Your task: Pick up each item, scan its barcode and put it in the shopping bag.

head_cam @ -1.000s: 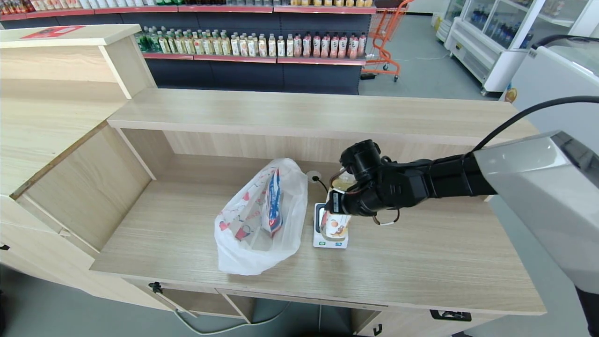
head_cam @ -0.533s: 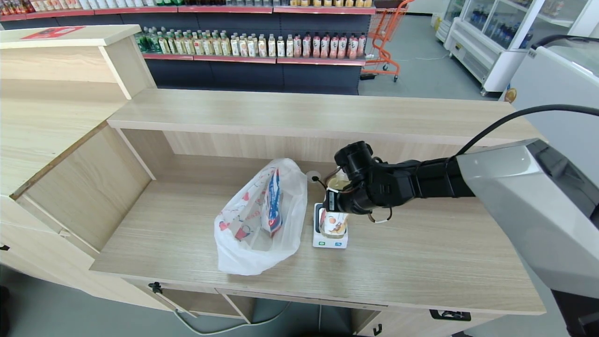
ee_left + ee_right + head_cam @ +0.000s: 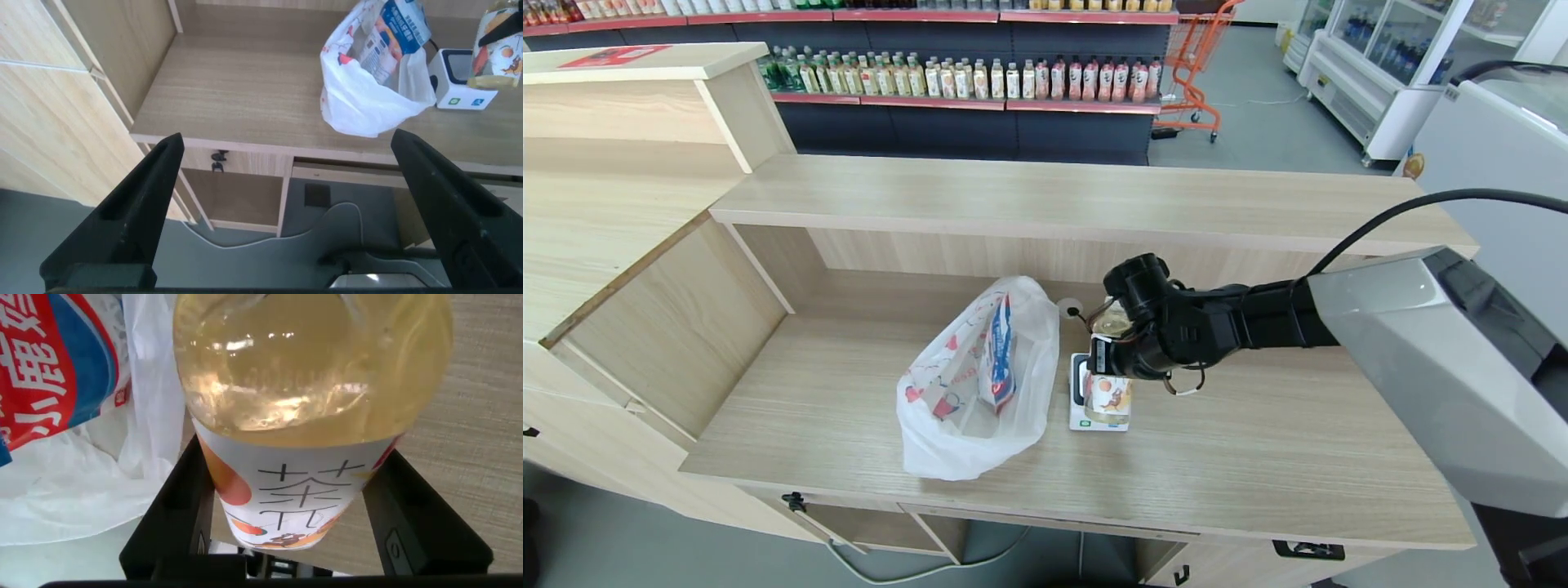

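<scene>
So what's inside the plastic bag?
One packet, red, white and blue, stands inside the bag. The crumpled plastic hides the bag's bottom, so anything lying lower cannot be seen. The bottle is outside it, held in the right fingers.

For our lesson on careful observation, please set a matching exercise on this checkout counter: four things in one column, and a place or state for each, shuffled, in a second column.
Column one
1. bottle
2. shopping bag
3. scanner
4. left hand

Column two
A. open, off the counter, out past its front edge
B. standing on the counter beside the bag
C. gripped by the right hand
D. holds a red and blue packet

Pairs: 1-C, 2-D, 3-B, 4-A
</scene>
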